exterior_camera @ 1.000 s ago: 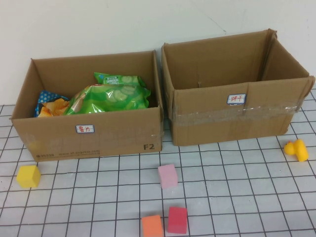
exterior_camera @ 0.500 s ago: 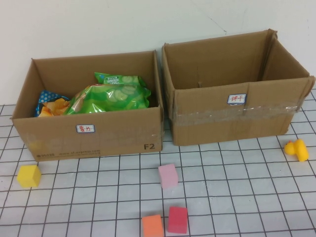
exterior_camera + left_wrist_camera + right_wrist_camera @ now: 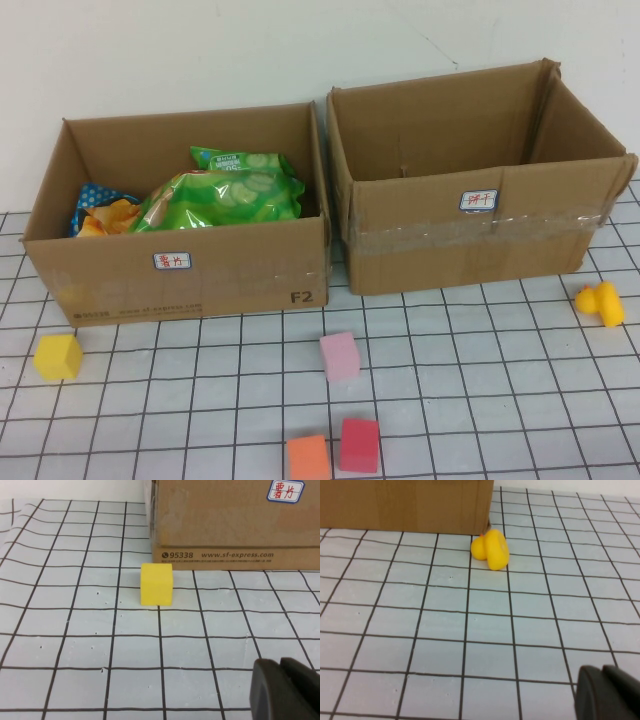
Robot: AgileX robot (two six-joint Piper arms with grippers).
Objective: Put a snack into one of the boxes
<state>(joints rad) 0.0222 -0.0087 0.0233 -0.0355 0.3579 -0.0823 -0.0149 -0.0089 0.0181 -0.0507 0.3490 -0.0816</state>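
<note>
Snack bags already inside left box; right box apparently empty. Left gripper low near yellow cube, right gripper low near rubber duck; jaws' state: both closed. Risk: no loose snack on tabletop, so grabbing a toy instead.

Even, bright, diffuse light is seen across all three views. Only soft, short shadows are cast, one just beside the yellow cube and one under the yellow duck. The inside of the right box is dimmer than its front. Faint sheen is noted on its tape band. Near each wrist view's edge, the left gripper and right gripper are rendered dark and blurred.
</note>
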